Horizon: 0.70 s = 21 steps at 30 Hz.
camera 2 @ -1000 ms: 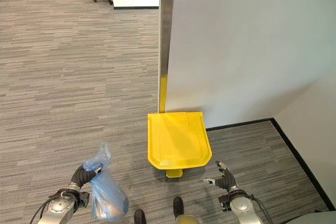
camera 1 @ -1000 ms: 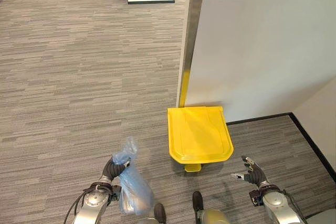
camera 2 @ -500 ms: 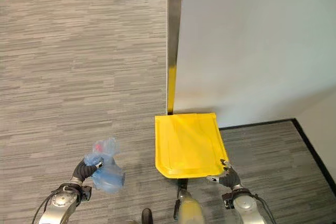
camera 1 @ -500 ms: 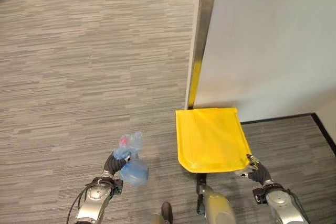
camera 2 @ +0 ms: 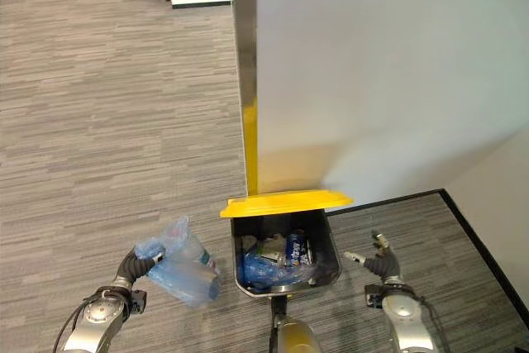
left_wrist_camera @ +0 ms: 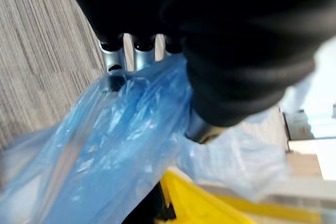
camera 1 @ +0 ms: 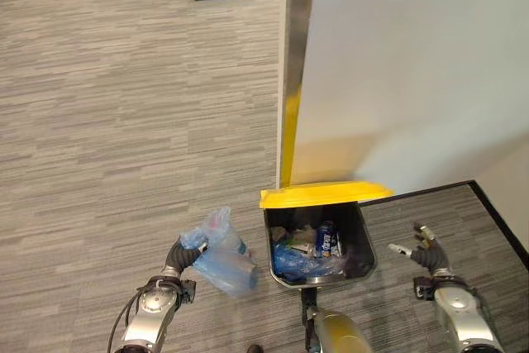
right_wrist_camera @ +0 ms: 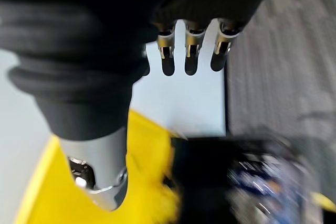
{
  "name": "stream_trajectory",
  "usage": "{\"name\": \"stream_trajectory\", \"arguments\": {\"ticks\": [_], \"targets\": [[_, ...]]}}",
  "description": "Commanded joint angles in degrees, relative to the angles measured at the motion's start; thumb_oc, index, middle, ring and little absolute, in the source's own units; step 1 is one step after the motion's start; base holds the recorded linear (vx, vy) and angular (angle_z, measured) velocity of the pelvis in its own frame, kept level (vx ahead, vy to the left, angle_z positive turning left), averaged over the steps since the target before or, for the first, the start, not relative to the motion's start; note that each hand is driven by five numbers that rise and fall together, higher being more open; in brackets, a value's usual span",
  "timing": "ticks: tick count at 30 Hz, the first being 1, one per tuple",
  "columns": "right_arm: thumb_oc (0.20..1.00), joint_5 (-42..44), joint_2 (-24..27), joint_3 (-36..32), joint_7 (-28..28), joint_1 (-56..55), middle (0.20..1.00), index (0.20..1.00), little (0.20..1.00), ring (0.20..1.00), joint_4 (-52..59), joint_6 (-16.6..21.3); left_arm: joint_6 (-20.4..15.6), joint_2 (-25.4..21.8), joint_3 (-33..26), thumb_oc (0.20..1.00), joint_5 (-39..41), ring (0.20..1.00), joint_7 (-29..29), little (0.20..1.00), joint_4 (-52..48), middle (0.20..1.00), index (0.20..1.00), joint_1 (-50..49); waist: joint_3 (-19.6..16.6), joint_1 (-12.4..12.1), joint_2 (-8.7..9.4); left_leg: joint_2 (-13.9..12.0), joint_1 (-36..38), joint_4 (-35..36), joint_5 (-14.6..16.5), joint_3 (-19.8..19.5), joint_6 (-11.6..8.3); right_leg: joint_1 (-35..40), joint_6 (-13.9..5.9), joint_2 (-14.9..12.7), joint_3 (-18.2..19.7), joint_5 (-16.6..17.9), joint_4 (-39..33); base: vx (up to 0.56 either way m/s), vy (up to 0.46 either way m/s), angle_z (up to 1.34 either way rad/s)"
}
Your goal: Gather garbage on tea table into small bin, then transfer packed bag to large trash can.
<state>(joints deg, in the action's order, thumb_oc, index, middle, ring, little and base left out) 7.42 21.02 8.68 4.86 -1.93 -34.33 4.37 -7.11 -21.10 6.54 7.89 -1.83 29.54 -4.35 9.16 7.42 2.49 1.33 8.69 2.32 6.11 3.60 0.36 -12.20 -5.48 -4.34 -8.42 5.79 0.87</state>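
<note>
1. On the grey carpet at the foot of a white wall, the large trash can (camera 1: 321,250) stood directly in front of me, its yellow lid (camera 1: 326,195) raised upright against the wall so the mouth was open.

2. Inside the can I could see rubbish already lying there: crumpled blue plastic and what looked like a drinks can among other scraps.

3. My left hand (camera 1: 183,255) was curled tight round the gathered neck of the packed blue bag (camera 1: 223,259). The bag hung from that grip just to the left of the can, near its rim but not yet over the opening.

4. From the left wrist camera, the blue plastic bunched against my fingers (left_wrist_camera: 134,56), and a slice of yellow showed beyond it.

5. My right hand (camera 1: 428,255) hovered to the right of the can, apart from it, fingers straight and spread, holding nothing.

6. As for progress, I judged the task to be near its end. The bag was packed and had been brought to the large can, and the can was open to receive it.

7. What remained, as I judged it, was to bring the bag across over the opening, let it go, and close the lid.

8. The tea table and small bin were not among the things around me.
</note>
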Motion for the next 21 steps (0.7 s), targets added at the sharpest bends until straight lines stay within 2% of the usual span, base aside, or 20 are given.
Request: {"name": "stream_trajectory", "arguments": {"ticks": [1, 3, 5, 10, 12, 21], "targets": [[1.0, -1.65, -0.6, 1.78, -1.99, 3.86, 1.0, 1.0, 1.0, 1.0, 0.15, 1.24, -3.75, -2.67, -0.78, 0.2, -0.07, 0.2, 0.82, 0.2, -3.09, 0.2, 0.2, 0.44, -0.21, -1.54, 0.66, 4.75, 1.58, -7.33, 10.86, -0.93, 1.49, -2.97, -4.44, -1.71, 4.58, 4.38, -2.3, 0.0, 0.0, 0.0], [1.0, -1.83, -0.96, 3.12, -2.64, 4.69, 1.0, 1.0, 1.0, 1.0, 0.31, 1.23, -3.71, -2.62, -0.36, 0.2, -0.17, 0.2, 0.95, 0.2, -3.11, 0.2, 0.2, 0.77, -0.09, -1.74, 0.6, 4.8, 1.56, -7.41, 10.89, -1.12, 1.53, -2.93, -4.38, -1.86, 4.42, 4.33, -2.29, 0.01, -0.001, 0.04], [1.0, -2.32, -2.03, 7.98, -3.66, 8.73, 1.0, 1.0, 1.0, 1.0, 1.52, 1.49, -3.95, -2.19, 1.54, 0.2, -0.95, 0.2, 1.21, 0.2, -2.8, 0.2, 0.2, 2.23, 0.25, -2.9, 0.31, 4.89, 1.22, -8.31, 11.27, -1.78, 1.49, -2.86, -4.16, -2.49, 3.57, 4.16, -2.07, 0.04, -0.004, 0.11], [1.0, -2.45, -2.59, 11.39, -3.61, 13.9, 1.0, 1.0, 1.0, 1.0, 3.25, 1.85, -4.37, -1.97, 3.96, 0.2, -0.38, 0.2, 1.22, 0.2, -3.06, 0.2, 0.2, 3.98, 0.47, -4.04, 0.24, 4.67, 0.69, -9.43, 11.75, -2.42, 1.28, -2.64, -3.9, -2.95, 2.66, 3.94, -2.01, 0.02, -0.027, 0.2], [1.0, -1.99, -2.34, 14.26, -3.24, 20.56, 1.0, 1.0, 1.0, 1.0, 4.34, 1.92, -5.12, -2.59, 6.86, 0.2, 0.75, 0.2, 1.67, 0.2, -5.74, 0.2, 0.2, 5.88, 1.09, -5.22, 0.51, 4.42, -0.26, -10.33, 11.87, -2.78, 1.11, -2.71, -3.69, -3.23, 2.03, 3.74, -1.87, -0.01, -0.067, 0.2], [1.0, -1.0, -1.52, 16.11, -1.63, 30.67, 1.0, 1.0, 1.0, 1.0, 1.05, 1.37, -5.97, -4.55, 12.37, 0.2, 2.86, 0.2, 3.52, 0.2, -11.3, 0.2, 0.2, 9.03, 2.69, -6.95, 1.33, 4.27, -2.66, -11.62, 11.89, -2.93, 1.02, -4.14, -3.67, -3.65, 1.6, 3.95, -1.36, -0.03, -0.049, 0.1]]}}
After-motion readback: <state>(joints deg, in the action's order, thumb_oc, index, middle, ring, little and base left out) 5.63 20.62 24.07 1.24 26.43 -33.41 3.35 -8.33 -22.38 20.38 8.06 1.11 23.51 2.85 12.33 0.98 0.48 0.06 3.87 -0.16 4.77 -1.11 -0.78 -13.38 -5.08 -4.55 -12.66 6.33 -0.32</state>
